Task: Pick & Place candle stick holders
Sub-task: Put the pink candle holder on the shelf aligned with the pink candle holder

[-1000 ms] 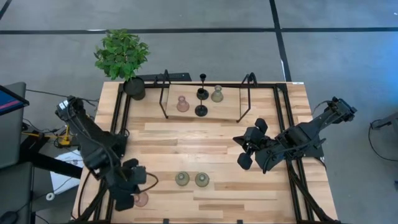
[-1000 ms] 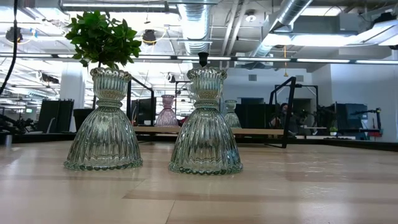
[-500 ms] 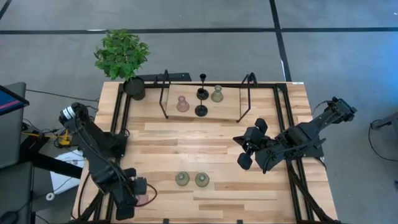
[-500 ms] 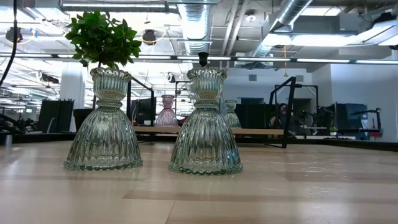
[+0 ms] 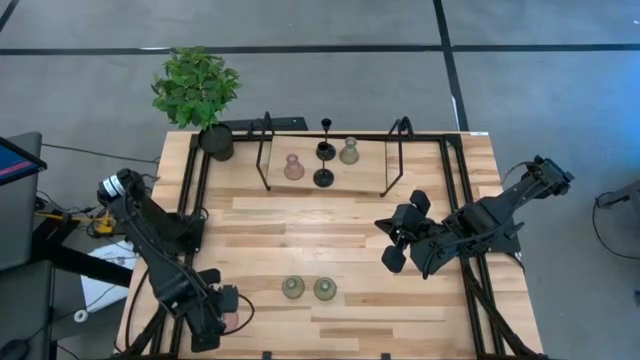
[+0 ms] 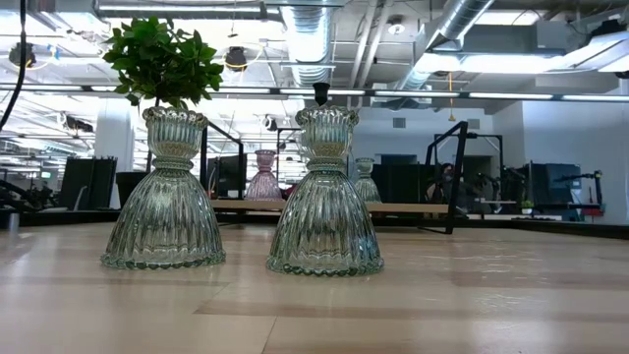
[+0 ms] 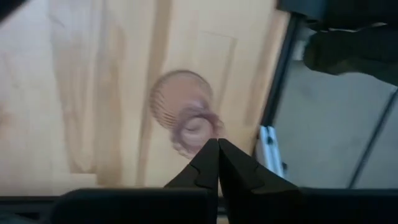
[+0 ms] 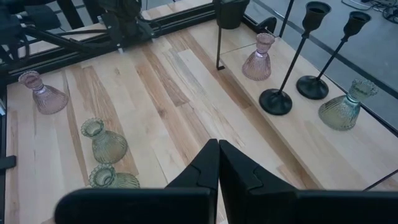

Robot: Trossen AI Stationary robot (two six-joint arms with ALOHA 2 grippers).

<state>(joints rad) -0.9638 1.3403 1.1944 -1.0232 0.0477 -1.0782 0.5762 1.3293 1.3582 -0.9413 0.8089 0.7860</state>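
A pink glass candle stick holder stands upright on its base by the table's near left corner. My left gripper is shut and points steeply down, its tips well above the holder. Two olive-green holders stand on their bases near the front middle. On the far shelf stand another pink holder, two black thin-stemmed ones and a green one. My right gripper hangs shut over the table's right half, holding nothing. My left gripper has its shut fingertips some way above the pink holder, coming from above at a slant. They do not touch it. The holder stands on the table.
A black pot with a green plant stands at the far left corner. Two tall black wire frames flank the shelf. Black rails run along the table's sides. Bare wood lies between the shelf and the green holders.
My left gripper has gone down and toward the table's near edge, closing on the pink holder, and has tipped more steeply downward. It has stayed shut. The pink holder has kept its place.
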